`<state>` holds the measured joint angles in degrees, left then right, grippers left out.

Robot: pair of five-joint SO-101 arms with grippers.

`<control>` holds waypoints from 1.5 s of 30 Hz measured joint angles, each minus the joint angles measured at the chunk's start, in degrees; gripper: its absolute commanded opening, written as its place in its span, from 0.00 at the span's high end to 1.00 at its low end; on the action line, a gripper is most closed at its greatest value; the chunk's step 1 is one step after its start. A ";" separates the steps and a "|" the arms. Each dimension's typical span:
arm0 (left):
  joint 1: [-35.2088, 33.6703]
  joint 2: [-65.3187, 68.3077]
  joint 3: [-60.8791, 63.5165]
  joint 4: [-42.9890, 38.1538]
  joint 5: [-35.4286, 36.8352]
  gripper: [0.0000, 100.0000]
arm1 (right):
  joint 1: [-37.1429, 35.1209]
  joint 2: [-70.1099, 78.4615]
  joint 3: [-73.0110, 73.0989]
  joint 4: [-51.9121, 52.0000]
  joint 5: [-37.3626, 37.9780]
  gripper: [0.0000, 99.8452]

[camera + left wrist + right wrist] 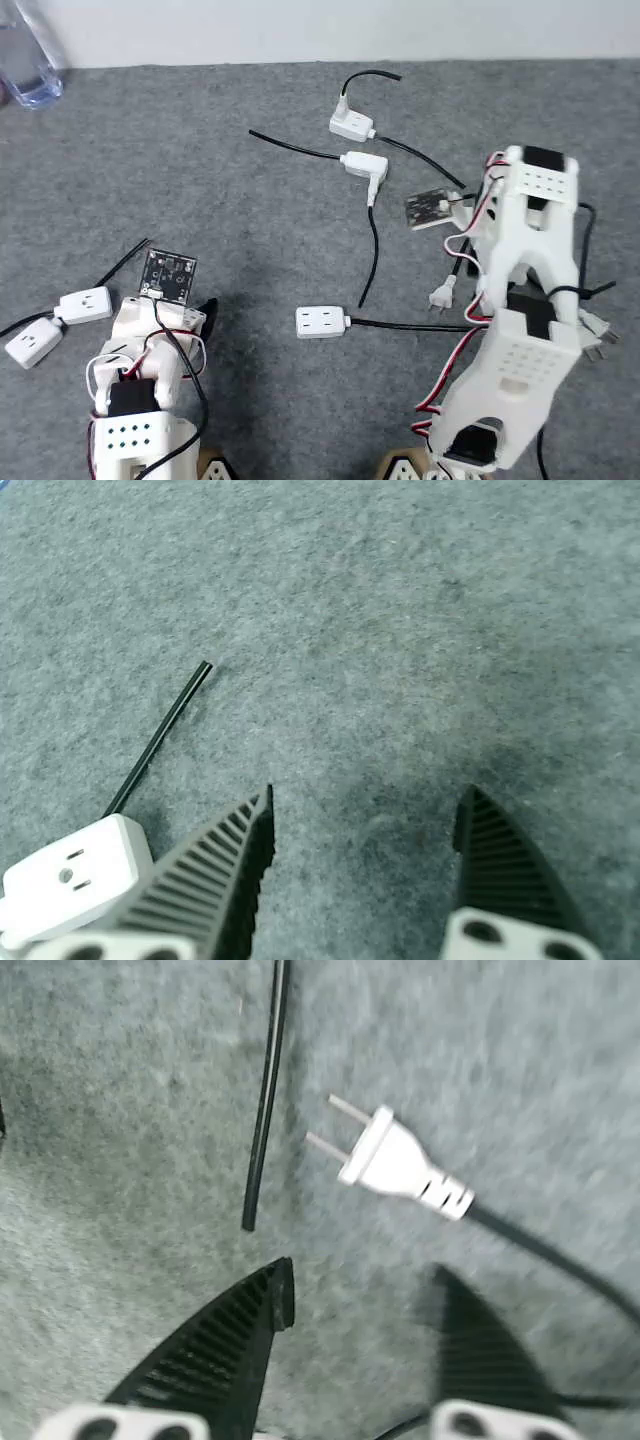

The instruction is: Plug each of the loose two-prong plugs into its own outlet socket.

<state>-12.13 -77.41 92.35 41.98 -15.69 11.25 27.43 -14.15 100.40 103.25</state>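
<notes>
A loose white two-prong plug [395, 1160] lies on the grey mat, prongs pointing away from its black cord. My right gripper [365, 1300] is open just short of it, with nothing between its fingers. The same plug [443, 294] lies beside the right arm [520, 300]. A white outlet socket [322, 321] sits mid-table, its cord running toward that arm. My left gripper [365, 830] is open over bare mat, next to another white socket [75, 875]. Two sockets [85, 304] [33, 342] lie left of the left arm [150, 340].
Two white cord pieces [350, 124] [363, 164] lie at the back with black cords trailing. A thin black cord end [265, 1090] lies beside the plug. Another plug [592, 335] pokes out right of the right arm. A clear bottle [25, 60] stands at the far left corner.
</notes>
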 measured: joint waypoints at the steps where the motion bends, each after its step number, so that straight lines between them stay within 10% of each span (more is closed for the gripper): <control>1: 0.00 0.00 0.00 0.00 0.00 0.72 | -0.97 0.00 0.00 0.00 0.18 0.57; 10: 0.00 0.00 0.00 0.00 0.00 0.72 | -8.79 0.00 0.88 0.00 4.75 0.66; 34: 0.00 0.00 0.00 0.00 0.00 0.72 | -0.44 6.68 3.96 -0.88 26.46 0.67; 45: 0.00 0.00 0.00 0.00 0.00 0.72 | -4.48 7.21 2.81 -1.93 22.07 0.97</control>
<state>-12.13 -77.41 92.35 41.98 -15.69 6.77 34.64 -11.34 98.46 125.32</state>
